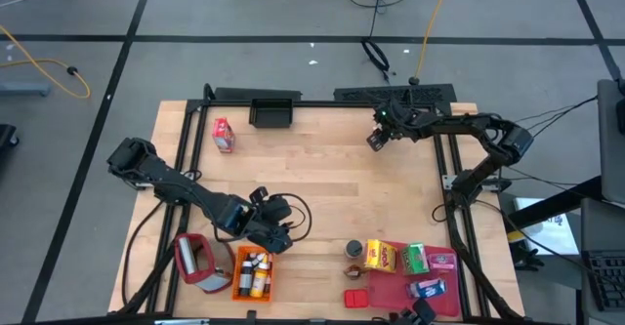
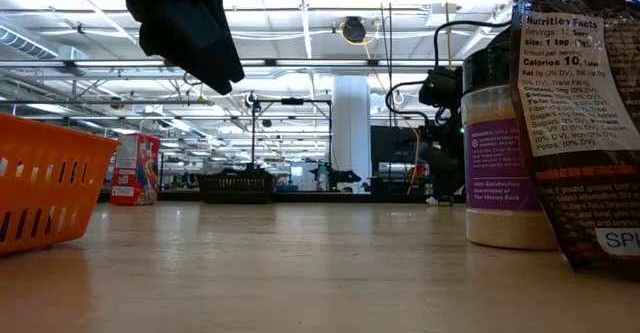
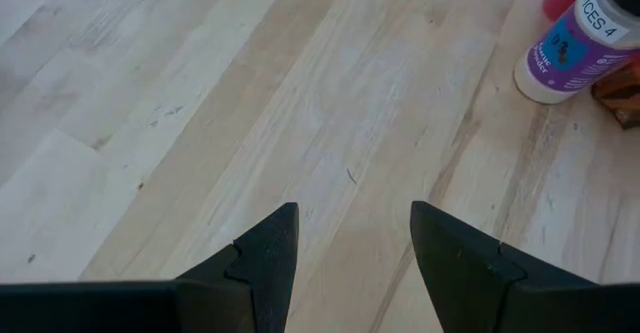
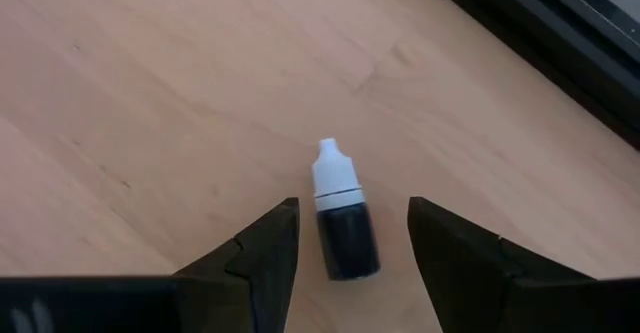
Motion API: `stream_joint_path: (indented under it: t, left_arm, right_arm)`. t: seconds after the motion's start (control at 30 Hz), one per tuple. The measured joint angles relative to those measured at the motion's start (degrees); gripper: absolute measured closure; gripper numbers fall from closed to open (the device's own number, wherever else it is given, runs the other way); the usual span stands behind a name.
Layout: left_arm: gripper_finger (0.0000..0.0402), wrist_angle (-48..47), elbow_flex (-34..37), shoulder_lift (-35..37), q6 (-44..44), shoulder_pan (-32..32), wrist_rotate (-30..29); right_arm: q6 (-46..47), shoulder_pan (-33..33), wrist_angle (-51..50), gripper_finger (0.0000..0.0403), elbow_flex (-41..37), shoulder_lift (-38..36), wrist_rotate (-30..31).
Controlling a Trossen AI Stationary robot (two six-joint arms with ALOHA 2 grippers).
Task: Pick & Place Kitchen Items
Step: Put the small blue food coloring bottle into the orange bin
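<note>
- My right gripper (image 4: 347, 263) hangs unclenched over a small white-capped bottle (image 4: 342, 216) lying flat between my fingers, low centre in the right wrist view, upper right of the table (image 1: 322, 159) from above.
- Risk, I judge: closing off-centre could roll the bottle away.
- Farther off, my left gripper (image 3: 352, 263) hovers unclenched, empty, near the orange crate (image 1: 252, 273), lower left.

Wood table (image 1: 322, 169): orange crate (image 1: 252, 273), boxes (image 1: 400, 258), btls.

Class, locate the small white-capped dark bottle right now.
The white-capped dark bottle lies on the table between the open right gripper's fingers, far right side.
</note>
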State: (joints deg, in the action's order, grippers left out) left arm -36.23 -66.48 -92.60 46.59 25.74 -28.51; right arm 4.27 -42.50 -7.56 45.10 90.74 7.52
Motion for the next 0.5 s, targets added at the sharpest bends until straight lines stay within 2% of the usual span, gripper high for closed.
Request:
stream_joint_path:
  t: [0.5]
  left_arm:
    - [0.0206, 0.1, 0.0, 0.0, -0.2, 0.0, 0.0]
  right_arm:
    - [1.1, -0.1, 0.0, 0.0222, 0.0, 1.0, -0.5]
